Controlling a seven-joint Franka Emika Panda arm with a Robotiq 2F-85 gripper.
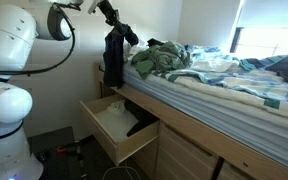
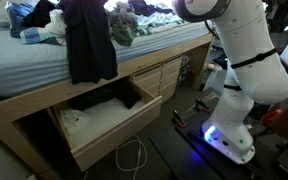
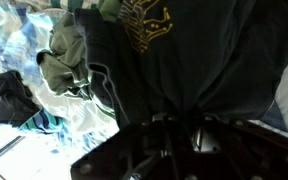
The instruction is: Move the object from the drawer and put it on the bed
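In an exterior view your gripper (image 1: 114, 27) holds the shirt (image 1: 114, 62) up beside the bed (image 1: 224, 95), above the open drawer (image 1: 134, 148). In an exterior view the shirt (image 2: 89, 45) hangs against the bed edge. In the wrist view the cloth gathers between your closed jaws.

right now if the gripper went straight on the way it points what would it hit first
The gripper points down, shut on the dark shirt, so the shirt comes first. Beyond it, probably the bed edge or the open drawer; depth is unclear.

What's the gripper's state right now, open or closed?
Gripper: closed, holding the dark shirt, which hangs at the bed's edge.
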